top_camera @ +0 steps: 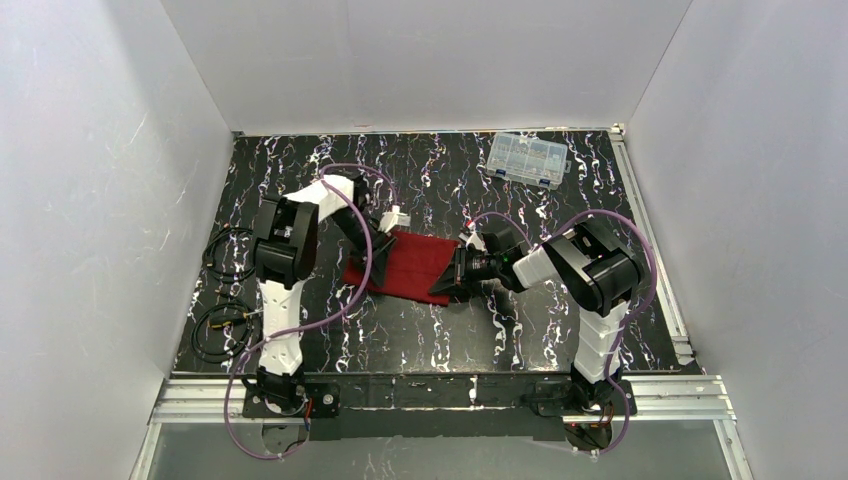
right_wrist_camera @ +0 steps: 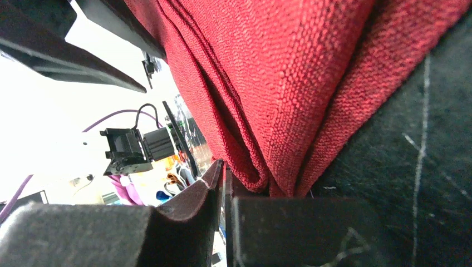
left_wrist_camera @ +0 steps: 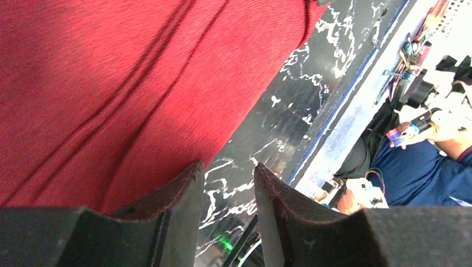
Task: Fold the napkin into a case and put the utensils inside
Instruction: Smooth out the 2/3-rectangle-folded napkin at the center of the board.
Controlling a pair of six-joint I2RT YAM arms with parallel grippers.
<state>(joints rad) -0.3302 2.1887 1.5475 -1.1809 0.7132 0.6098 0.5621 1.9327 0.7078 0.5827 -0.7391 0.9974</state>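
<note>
Both arms are the same build: the left arm (top_camera: 281,335) and right arm (top_camera: 598,350) have chunky white link shells with fat black joint housings in between. They sit on black bases (top_camera: 278,392) along the bottom of the frame. A loose lilac cable (top_camera: 350,167) loops off each one. The right arm also has a tiny green light (top_camera: 507,258) near the wrist. From above, the left tool (top_camera: 372,268) and right tool (top_camera: 445,288) just look like black wedges. Up close, the left tool's fingers (left_wrist_camera: 175,219) are matte dark slabs with scuffed reddish-brown edges, and the right tool's fingers (right_wrist_camera: 186,222) look the same.
</note>
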